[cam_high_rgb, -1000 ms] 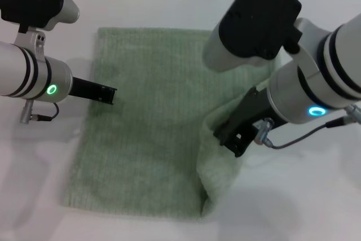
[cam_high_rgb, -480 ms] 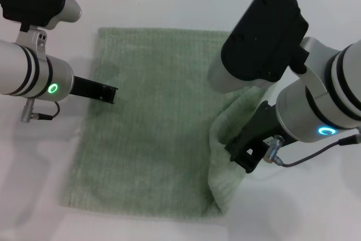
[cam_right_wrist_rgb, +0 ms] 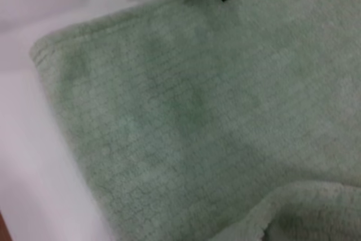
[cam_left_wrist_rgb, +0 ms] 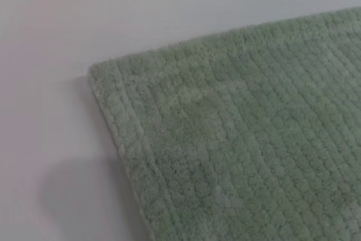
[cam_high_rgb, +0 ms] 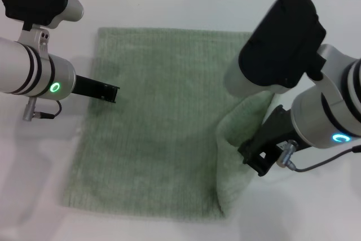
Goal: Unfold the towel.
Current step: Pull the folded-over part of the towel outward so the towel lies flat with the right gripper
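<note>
most of the towel lies flat; right claw grips its raised edge to unfold it, left claw, grip unclear, hovers over the left side.

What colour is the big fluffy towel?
The towel is pale sage green with fine ribbed stripes, clearest in the left wrist view.

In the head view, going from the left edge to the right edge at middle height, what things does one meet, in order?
Left end effector at the towel's left edge → flat part of the towel → raised fold of the towel → right end effector gripping that fold.
</note>
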`<state>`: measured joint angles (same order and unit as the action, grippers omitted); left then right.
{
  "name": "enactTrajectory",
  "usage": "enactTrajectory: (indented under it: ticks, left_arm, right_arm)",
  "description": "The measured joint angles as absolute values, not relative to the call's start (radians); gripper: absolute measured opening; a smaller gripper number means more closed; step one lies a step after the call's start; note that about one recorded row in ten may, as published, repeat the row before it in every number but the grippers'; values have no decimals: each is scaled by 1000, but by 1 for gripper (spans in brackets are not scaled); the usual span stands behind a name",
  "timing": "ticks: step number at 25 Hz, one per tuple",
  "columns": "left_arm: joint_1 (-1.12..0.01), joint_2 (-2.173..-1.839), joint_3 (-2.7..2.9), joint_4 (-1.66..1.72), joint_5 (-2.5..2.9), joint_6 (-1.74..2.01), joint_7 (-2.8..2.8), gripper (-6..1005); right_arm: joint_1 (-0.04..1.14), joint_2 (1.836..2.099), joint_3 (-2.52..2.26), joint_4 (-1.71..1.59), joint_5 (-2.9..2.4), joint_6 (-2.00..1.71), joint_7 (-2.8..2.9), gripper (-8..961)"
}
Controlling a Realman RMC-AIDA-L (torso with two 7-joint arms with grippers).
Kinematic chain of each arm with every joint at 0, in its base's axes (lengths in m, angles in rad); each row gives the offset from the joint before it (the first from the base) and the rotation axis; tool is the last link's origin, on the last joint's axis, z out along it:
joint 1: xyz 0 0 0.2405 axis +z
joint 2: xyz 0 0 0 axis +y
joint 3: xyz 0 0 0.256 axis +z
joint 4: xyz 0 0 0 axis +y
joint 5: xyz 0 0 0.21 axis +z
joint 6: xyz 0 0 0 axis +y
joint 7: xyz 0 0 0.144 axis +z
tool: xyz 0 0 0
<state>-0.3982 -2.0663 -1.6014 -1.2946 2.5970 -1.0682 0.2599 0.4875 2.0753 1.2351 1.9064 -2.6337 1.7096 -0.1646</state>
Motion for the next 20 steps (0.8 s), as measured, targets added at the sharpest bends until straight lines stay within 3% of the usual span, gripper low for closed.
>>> enactTrajectory:
  ticks: [20]
  left_arm:
    - [-410, -2066, -1586, -1272, 2597, -1060, 259, -2]
  right_arm:
    - [387, 2080, 1196, 1976, -2670, 1704, -127, 28]
